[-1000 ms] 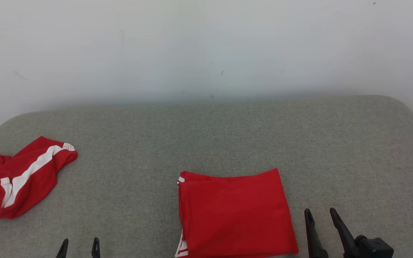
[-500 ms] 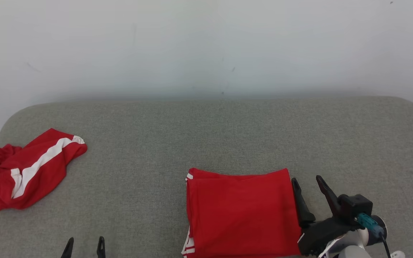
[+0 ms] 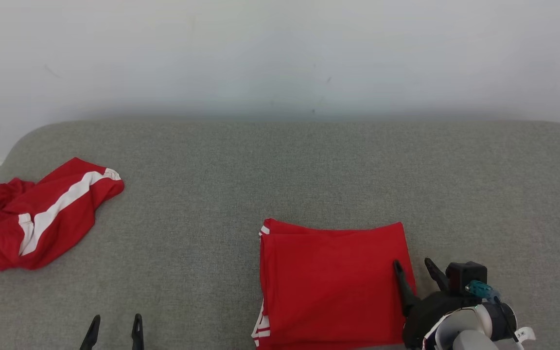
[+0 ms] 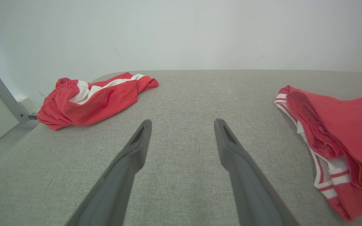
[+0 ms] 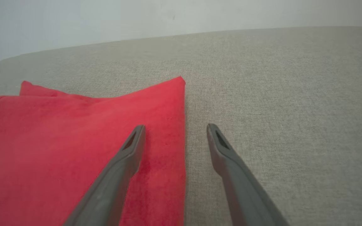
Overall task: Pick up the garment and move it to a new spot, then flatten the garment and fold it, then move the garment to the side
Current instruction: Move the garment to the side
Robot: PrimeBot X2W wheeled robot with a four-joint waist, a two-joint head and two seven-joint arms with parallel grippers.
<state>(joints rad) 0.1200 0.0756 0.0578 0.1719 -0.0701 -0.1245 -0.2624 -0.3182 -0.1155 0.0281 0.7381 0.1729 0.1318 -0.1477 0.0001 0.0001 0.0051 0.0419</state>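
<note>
Behind right hand (image 3: 412, 262), garment (image 3: 331, 282) corner

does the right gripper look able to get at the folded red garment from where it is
Probably yes: the right gripper is open and straddles the right edge of the folded garment, one finger over cloth, one over the grey surface; nothing lies between.

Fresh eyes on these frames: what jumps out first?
The folded red garment at the front middle of the grey padded surface stands out first. The open right claw straddles its right edge, one finger over the cloth and one over the surface. Next comes the crumpled red garment with a white stripe, at the surface's left edge.
</note>
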